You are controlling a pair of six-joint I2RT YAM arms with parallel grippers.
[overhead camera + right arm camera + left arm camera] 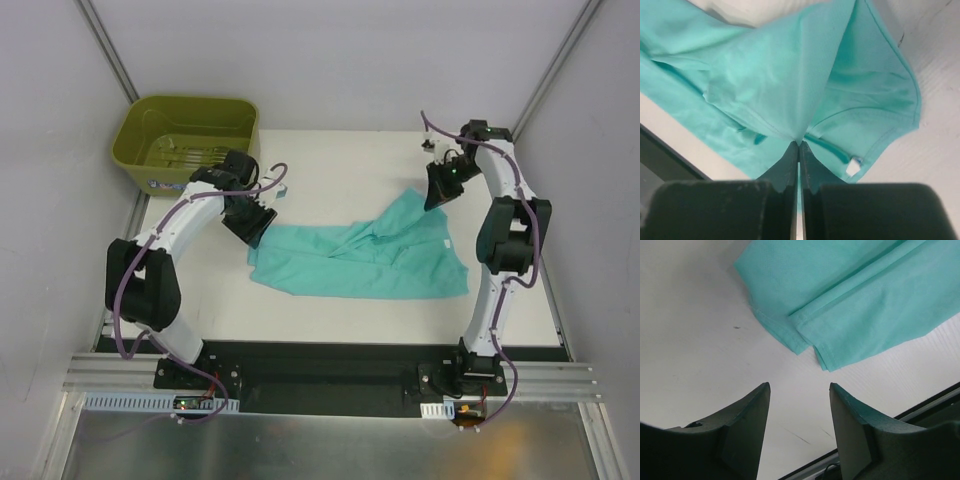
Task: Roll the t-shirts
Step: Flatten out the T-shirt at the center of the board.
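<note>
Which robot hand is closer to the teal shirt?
Right. The right gripper is shut on a fold of the t-shirt, so it touches it. The left gripper sits open just short of the shirt's corner, not touching it.

A flat white desk [330, 315] carries a rumpled teal-green short-sleeved cotton t-shirt [385, 268], spread from its middle toward the right side, small white neck label [853, 166] showing. An olive-green plastic tub [130, 150] stands at the far-left corner.
</note>
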